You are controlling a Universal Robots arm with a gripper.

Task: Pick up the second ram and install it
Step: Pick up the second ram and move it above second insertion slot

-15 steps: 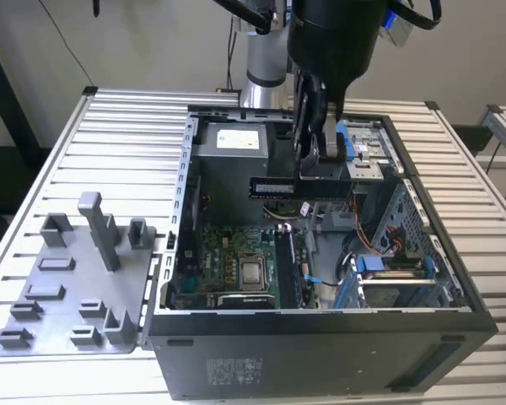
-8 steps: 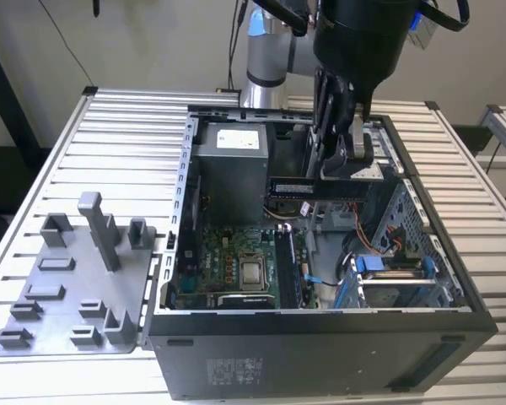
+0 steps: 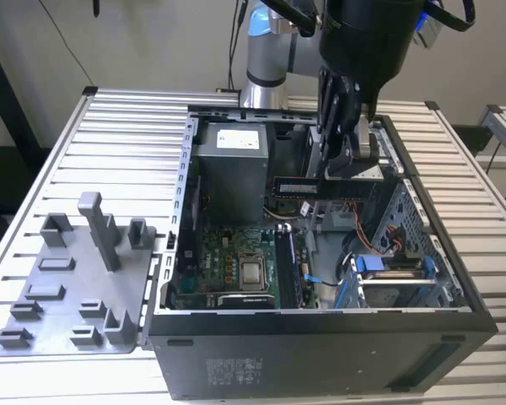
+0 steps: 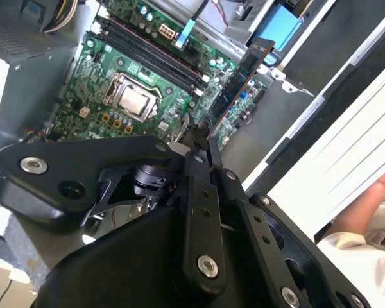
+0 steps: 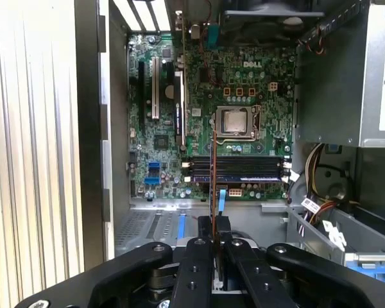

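Silver slatted tabletop carries an open computer case lying on its side, with a grey holder tray just beside it on the exterior view's left. My gripper hangs over the open case with its fingers closed tight on the second ram. I hold the second ram level above the interior, apart from the motherboard below. In the first wrist view I see the second ram edge-on, a thin line reaching from my fingertips across the memory slots towards the processor socket.
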